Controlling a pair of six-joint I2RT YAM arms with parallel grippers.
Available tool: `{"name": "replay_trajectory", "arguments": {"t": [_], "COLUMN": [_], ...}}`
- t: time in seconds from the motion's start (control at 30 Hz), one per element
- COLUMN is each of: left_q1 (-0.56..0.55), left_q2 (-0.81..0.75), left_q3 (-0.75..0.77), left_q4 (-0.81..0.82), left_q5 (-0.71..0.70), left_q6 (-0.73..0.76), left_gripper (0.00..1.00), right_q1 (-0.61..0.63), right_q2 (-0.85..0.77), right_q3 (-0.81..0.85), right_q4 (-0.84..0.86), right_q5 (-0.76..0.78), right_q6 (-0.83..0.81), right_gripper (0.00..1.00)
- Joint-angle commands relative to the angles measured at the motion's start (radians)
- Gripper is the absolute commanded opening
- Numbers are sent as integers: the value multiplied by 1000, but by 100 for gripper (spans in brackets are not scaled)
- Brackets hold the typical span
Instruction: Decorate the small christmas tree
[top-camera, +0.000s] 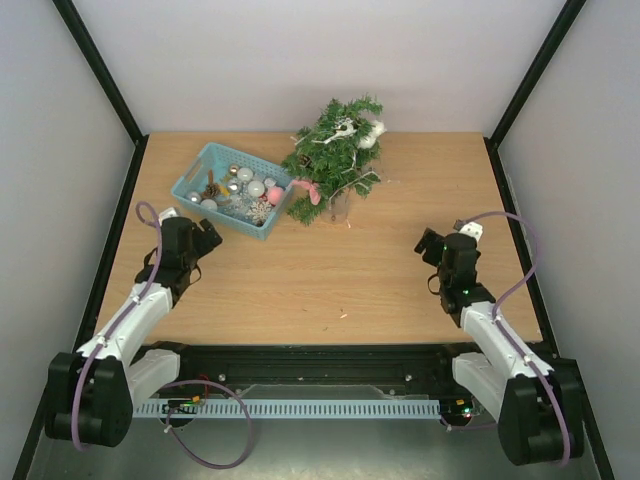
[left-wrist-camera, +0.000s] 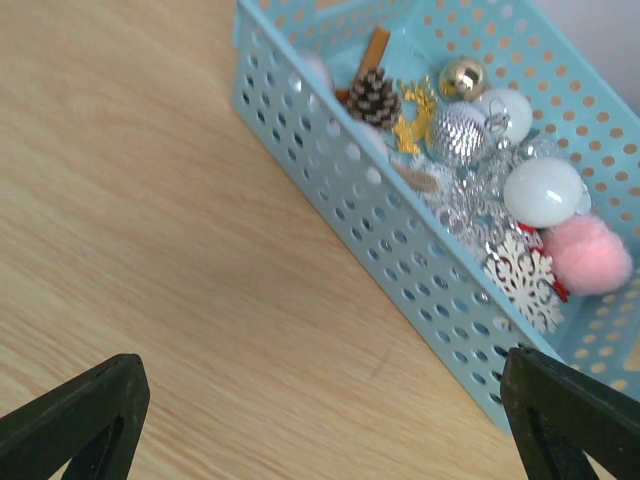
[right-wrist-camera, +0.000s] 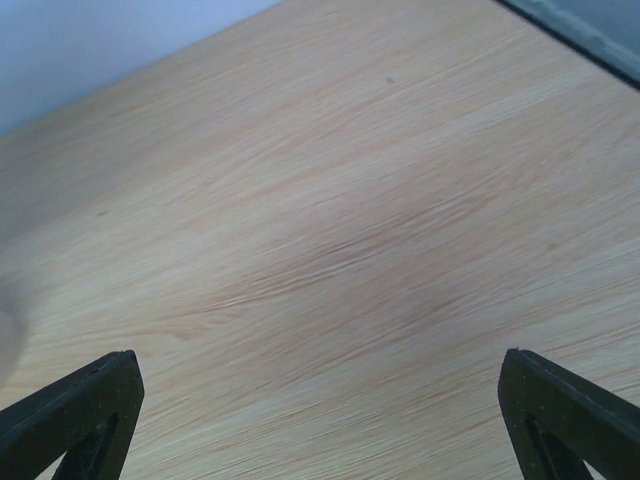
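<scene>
The small christmas tree (top-camera: 335, 155) stands at the back middle of the table, with white ornaments near its top and a pink one low on its left side. A teal basket (top-camera: 200, 178) of ornaments sits just left of it. In the left wrist view the basket (left-wrist-camera: 400, 235) holds a pine cone (left-wrist-camera: 373, 97), a silver glitter ball (left-wrist-camera: 457, 132), a white ball (left-wrist-camera: 543, 191), a pink pompom (left-wrist-camera: 588, 254) and a white snowflake (left-wrist-camera: 522, 280). My left gripper (top-camera: 203, 240) is open and empty, just in front of the basket. My right gripper (top-camera: 437, 247) is open and empty over bare wood.
Black frame posts and white walls close in the table on three sides. A small scrap (top-camera: 343, 316) lies on the wood near the front edge. The basket's near wall almost touches the tree's lower left branches.
</scene>
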Motion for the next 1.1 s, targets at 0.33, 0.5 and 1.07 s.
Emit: {"name": "replay_trajectory", "arguments": {"t": [0.33, 0.5, 1.07], "left_q1": [36, 42, 83], "left_q2": [112, 226, 524], "left_q3": [-177, -273, -283], "left_q4": [669, 934, 1361], "left_q5": [-217, -229, -71], "left_q6": [422, 476, 566], "left_gripper": [99, 100, 100], "right_q1": [-9, -34, -78], "right_q2": [429, 488, 644], "right_q3": [-156, -124, -227], "right_q4": [804, 841, 1205], "right_q5": [185, 215, 57], "right_q6": [-164, -191, -238], "right_gripper": [99, 99, 99]}}
